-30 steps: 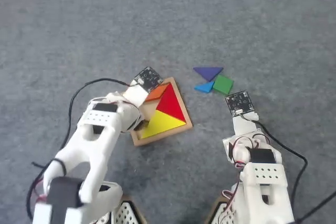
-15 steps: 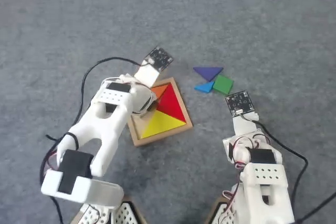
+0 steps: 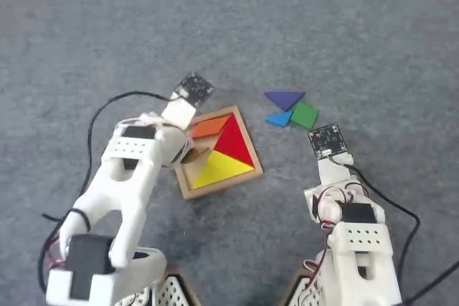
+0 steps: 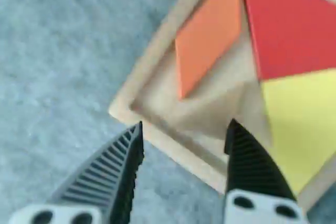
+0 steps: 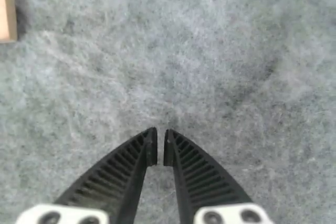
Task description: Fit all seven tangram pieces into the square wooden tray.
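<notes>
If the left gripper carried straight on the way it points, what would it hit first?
Probably the wooden tray at its bare corner, just short of the orange piece; depth is unclear.

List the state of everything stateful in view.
Tray: partly filled, three pieces in.
Orange piece: in tray.
Red triangle: in tray.
Yellow triangle: in tray.
Purple triangle: loose on mat.
Blue triangle: loose on mat, beside green square.
Green square: loose on mat.
Left jaws: open, empty, over tray corner.
Right jaws: shut, empty, over mat.
</notes>
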You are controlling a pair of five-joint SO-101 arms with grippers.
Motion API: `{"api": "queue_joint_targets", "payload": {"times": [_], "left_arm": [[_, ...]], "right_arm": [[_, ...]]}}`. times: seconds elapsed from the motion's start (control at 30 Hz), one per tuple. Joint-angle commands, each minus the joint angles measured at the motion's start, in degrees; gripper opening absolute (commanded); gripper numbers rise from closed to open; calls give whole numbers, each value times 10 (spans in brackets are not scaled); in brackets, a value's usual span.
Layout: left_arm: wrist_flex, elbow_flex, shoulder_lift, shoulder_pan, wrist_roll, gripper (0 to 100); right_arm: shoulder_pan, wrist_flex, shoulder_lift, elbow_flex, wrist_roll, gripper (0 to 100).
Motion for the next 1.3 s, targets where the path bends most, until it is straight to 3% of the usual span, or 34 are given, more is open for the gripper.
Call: {"api": "queue_joint_targets", "payload": {"times": [0.0, 0.33, 0.77, 0.93, 1.1, 1.27], "left_arm": [[-27, 7, -29, -3, -6, 235], [-33, -7, 6, 40, -3, 235], [0, -154, 124, 85, 88, 227], [4, -133, 52, 52, 85, 207], [9, -43, -40, -11, 23, 207], [-12, -22, -18, -49, -5, 207]], "right_arm": [[2, -13, -12, -6, 8, 44], [2, -13, -12, -6, 8, 44], [2, -13, -13, -6, 8, 44], [2, -13, -13, -6, 8, 44], [2, -13, -13, -6, 8, 44], [-15, -13, -12, -6, 8, 44]]}}
